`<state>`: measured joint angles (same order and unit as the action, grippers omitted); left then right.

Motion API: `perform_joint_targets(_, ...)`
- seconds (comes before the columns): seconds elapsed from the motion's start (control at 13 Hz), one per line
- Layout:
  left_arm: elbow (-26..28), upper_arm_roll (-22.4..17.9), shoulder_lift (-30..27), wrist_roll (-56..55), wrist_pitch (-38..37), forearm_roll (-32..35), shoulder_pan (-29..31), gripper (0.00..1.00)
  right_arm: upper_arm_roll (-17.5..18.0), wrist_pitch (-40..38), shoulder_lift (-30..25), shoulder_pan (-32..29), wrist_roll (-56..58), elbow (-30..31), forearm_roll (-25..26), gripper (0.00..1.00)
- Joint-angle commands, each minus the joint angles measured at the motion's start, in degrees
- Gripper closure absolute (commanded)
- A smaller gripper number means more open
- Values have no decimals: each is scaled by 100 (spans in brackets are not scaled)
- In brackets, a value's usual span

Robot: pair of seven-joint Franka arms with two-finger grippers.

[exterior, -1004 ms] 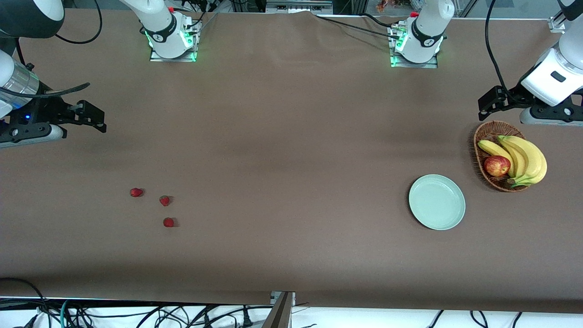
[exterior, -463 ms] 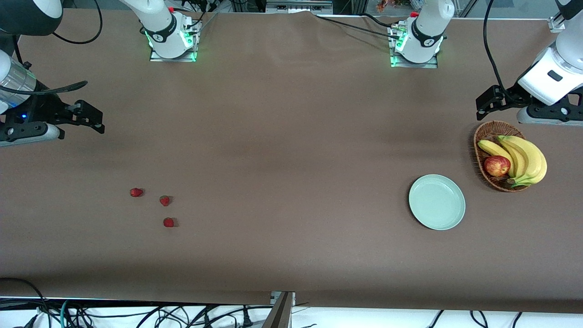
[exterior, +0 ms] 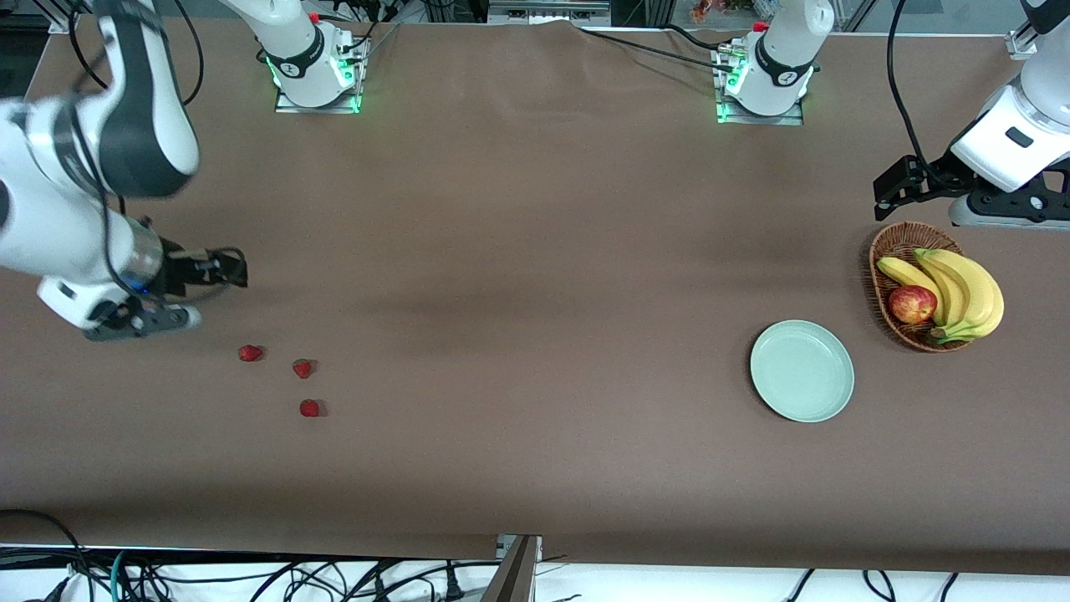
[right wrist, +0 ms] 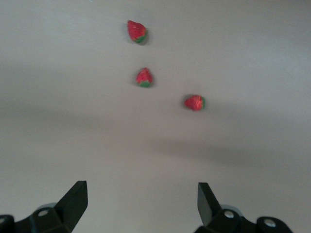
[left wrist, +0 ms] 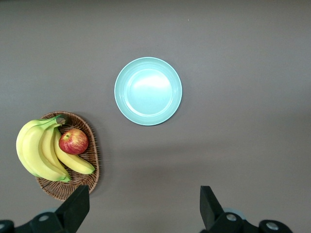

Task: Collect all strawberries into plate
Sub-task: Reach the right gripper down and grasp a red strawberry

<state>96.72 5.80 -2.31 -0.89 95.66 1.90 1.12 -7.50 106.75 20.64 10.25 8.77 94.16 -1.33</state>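
Three strawberries (exterior: 250, 353) (exterior: 302, 368) (exterior: 310, 408) lie loose on the table (exterior: 518, 276) toward the right arm's end. The right gripper (exterior: 224, 269) hangs over the cloth near them, jaws wide and empty. The plate (exterior: 802, 370) sits bare toward the left arm's end, beside the basket (exterior: 888, 251), above which the left gripper (exterior: 891, 191) waits, spread wide.

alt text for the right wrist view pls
Three small red strawberries lie apart from one another on the bare brown table, none yet picked up. The right gripper hangs over the table short of them, open and empty.
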Motion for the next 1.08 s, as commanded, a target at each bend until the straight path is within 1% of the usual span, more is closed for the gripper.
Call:
perform_joint_targets(0.0, -162, 0, 64, -8, -82, -76, -6, 0, -6, 879, 474, -303, 641, 251, 97, 0)
perform_joint_targets(0.08, -162, 0, 64, -8, -82, -76, -6, 0, -6, 1265, 659, -374, 948, 392, 80, 1)
perform_joint_targets(0.23, -162, 9, 64, -16, -82, -76, -6, 0, -6, 1891, 940, -480, 1065, 629, 80, 1)
perform_joint_targets(0.39, -162, 9, 64, -16, -82, -76, -6, 0, -15, 2191, 1230, -699, 1380, 648, 80, 2)
perform_joint_targets(0.46, -162, 9, 64, -16, -82, -67, -15, 0, -15, 2392, 1345, -778, 1530, 648, 71, 4)
perform_joint_targets(0.69, -162, 9, 64, -25, -82, -76, -6, 0, 11, 2482, 1416, -814, 1470, 569, 10, 9)
perform_joint_targets(1.0, -171, 0, 82, 19, -74, -76, 11, 0, 55, 2719, 1583, -797, 1190, 551, -8, 10)
